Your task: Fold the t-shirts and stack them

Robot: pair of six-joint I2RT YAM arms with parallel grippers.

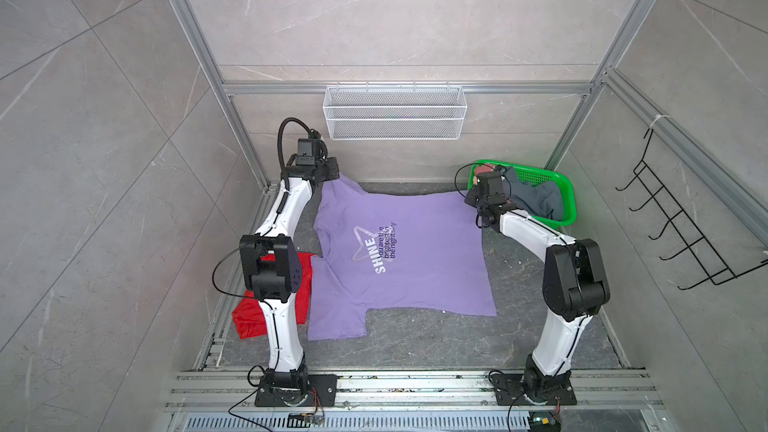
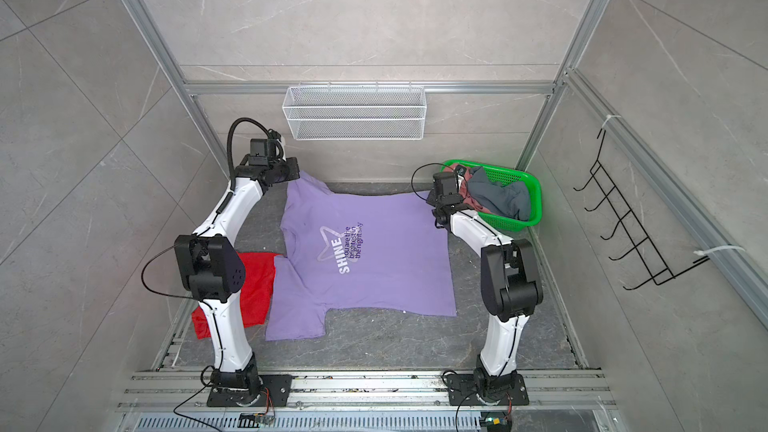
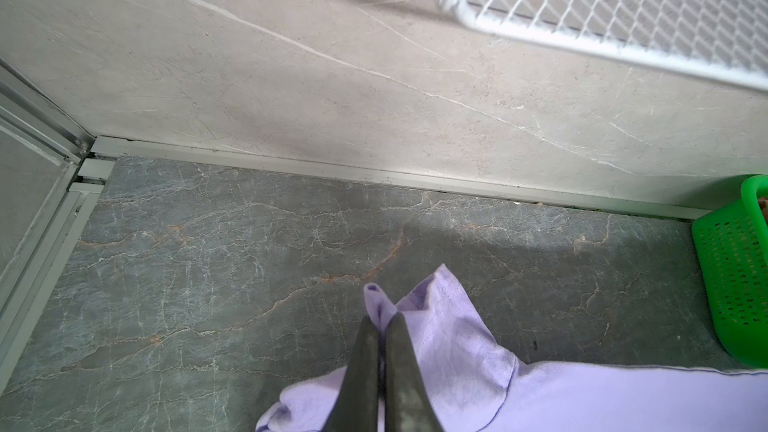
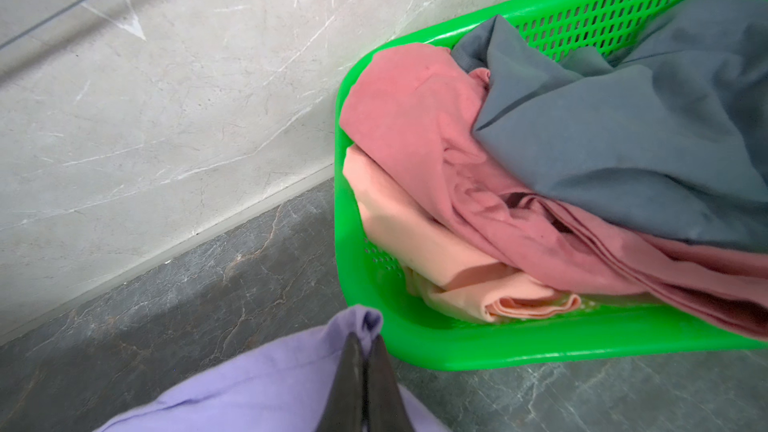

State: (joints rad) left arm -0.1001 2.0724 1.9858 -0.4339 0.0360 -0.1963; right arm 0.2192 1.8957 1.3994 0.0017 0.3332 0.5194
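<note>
While the left gripper (image 3: 381,318) is clenched on the far sleeve of the lavender tee (image 1: 399,251) and the right gripper (image 4: 365,337) on its far hem corner beside the basket (image 4: 457,347), the step seems to be spreading for the first fold. The tee's near part lies on the tabletop (image 1: 415,338), its far edge held up, print up. The next move probably needs both grippers moving evenly together.
</note>
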